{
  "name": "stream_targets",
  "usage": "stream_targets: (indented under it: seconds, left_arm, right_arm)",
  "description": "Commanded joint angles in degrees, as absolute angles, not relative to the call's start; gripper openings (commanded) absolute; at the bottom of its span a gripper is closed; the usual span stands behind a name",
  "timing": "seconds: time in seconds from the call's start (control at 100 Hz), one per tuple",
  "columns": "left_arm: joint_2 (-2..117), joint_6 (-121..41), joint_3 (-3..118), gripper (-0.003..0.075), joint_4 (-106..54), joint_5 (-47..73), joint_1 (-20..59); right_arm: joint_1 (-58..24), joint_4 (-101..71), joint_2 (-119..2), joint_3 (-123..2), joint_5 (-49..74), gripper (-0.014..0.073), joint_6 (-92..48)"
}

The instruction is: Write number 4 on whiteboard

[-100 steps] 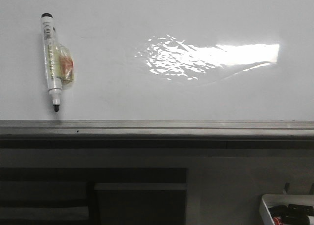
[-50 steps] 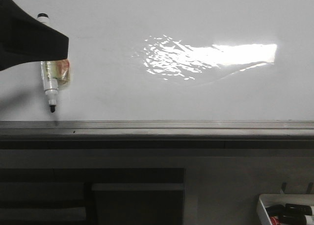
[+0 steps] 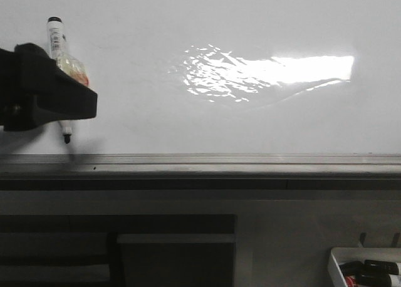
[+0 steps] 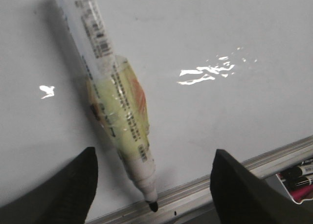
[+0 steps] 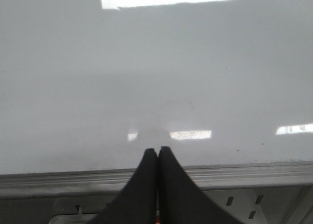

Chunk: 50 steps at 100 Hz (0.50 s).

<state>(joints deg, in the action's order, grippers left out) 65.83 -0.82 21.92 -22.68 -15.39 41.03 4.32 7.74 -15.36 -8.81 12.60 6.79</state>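
Note:
The whiteboard [image 3: 207, 121] fills the front view, glossy white with a bright glare patch. The number 4 is out of view. A white marker [image 4: 110, 92] with a black tip and a yellowish, orange-flecked wad round its barrel lies against the board, tip down near the rail. My left gripper [image 4: 155, 182] is open, and its black fingers [image 4: 73, 185] stand wide apart on either side of the marker's lower end without touching it. In the front view one of these fingers [image 3: 62, 102] covers the middle of the marker [image 3: 55, 35]. My right gripper [image 5: 157, 151] is shut on nothing, in front of the board's lower edge.
A grey metal rail [image 3: 200, 165] runs along the board's lower edge. Below it are dark shelves [image 3: 175, 249]. A white tray [image 3: 338, 259] holding markers sits at the lower right.
My left gripper came in from the upper left and dropped down along the marker, so it now covers the barrel's middle instead of its top. The marker has stayed on the board.

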Motion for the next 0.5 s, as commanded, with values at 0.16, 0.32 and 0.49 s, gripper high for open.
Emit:
stream_targets:
  seconds: [0.16,0.32,0.49]
  left_arm:
    - [71.39,-0.52,23.5,0.04,-23.42,-25.02,41.27]
    - [73.5,-0.52,23.5,0.0186,-23.42,-26.41,41.18]
    - [73.5,-0.52,23.5,-0.002,-22.98,-26.16,41.18]
  right_arm:
    - [4.51,7.93,-16.48,-10.94,9.75,-0.0061,6.7]
    - [2.33,6.92,-16.48,-11.29,10.68,-0.0061,6.7]
    - [-6.89,5.37,-17.37,-14.44,17.4,-0.0061,6.7]
